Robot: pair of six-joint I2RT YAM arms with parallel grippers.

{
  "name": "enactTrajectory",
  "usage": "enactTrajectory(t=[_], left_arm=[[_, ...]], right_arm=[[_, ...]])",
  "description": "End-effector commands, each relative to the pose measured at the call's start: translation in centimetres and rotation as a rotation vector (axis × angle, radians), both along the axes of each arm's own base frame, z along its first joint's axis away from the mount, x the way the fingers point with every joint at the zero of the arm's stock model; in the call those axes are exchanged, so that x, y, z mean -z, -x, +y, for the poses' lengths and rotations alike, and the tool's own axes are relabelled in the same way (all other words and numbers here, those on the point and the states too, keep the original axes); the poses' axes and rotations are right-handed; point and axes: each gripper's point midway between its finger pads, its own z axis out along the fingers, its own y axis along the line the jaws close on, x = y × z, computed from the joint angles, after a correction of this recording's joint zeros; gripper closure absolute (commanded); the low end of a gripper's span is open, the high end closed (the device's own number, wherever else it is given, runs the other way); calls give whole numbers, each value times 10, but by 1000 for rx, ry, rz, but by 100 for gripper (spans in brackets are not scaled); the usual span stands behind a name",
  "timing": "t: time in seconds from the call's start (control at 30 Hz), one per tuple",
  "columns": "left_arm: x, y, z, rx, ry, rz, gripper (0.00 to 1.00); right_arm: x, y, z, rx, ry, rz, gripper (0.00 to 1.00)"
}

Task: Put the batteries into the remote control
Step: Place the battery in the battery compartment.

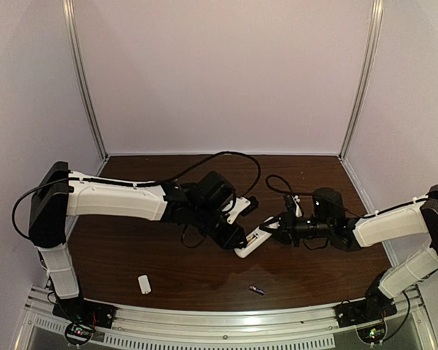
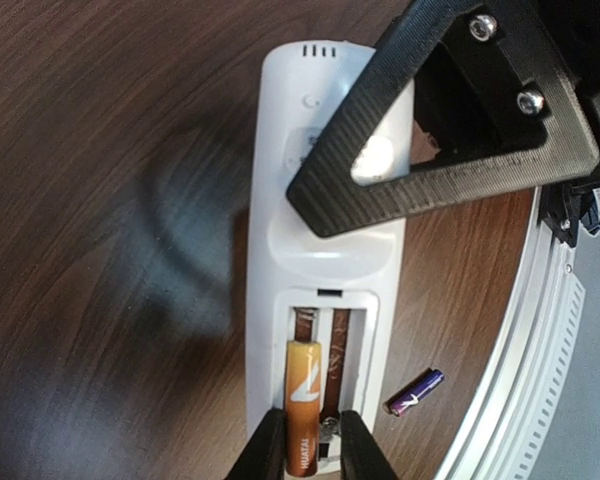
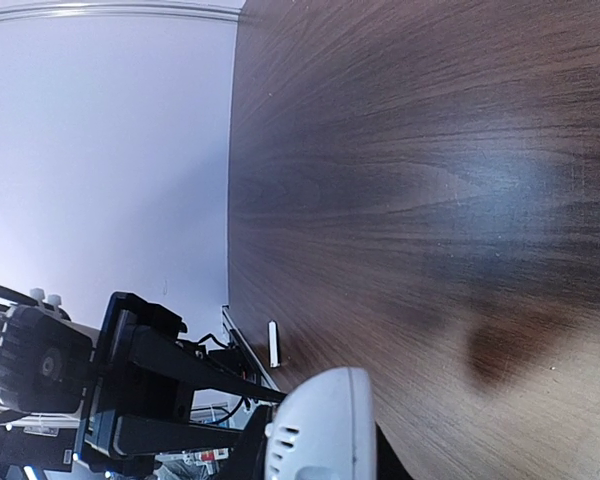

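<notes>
Two fingers of the left gripper [image 2: 311, 432] low at the open battery bay: jaws parted a little, straddling the near end of the orange battery [image 2: 302, 395], a sliver of gap showing on one side. Seated lengthwise in the left slot of the bay; right slot bare, metal contact visible at its near end. Bay cut into the back of the remote control [image 2: 325, 230], white, back side facing the left wrist camera, small vents at the far end. Clamped near the vented end by the right gripper [image 1: 274, 227], jaws closed tight on the shell; one black ribbed finger [image 2: 430, 140] crossing over it in the left wrist view. Raised above the table [image 1: 168, 270] near its centre, slanting between the two grippers in the top view. Down on the dark wood toward the near rail: purple-blue battery [image 2: 415, 391], loose, apart from both grippers and from the remote. Farther left near the front edge: small white rectangular piece [image 1: 144, 284], alone, well apart from everything else. From the right wrist, only the rounded vented end of the remote at the bottom, wood grain beyond.
</notes>
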Motion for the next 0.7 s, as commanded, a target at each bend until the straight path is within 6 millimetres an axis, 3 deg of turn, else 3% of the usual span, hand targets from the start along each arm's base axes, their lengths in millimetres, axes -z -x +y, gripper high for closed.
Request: enactTrajectory(t=[0.0, 0.27, 0.37, 0.57, 0.67], left_arm=[[2, -9, -3, -9, -1, -23, 79], [-14, -9, -5, -2, 40, -45, 68], [-31, -10, -4, 9, 81, -86, 59], [-74, -7, 1, 32, 202, -188, 32], [-88, 0, 3, 82, 248, -231, 27]], right_arm=[[-13, 5, 3, -40, -57, -21, 100], [-10, 6, 2, -56, -70, -11, 100], [-9, 9, 1, -77, -71, -7, 100], [-5, 16, 2, -129, -53, 1, 100], [-7, 19, 4, -159, -57, 3, 100]])
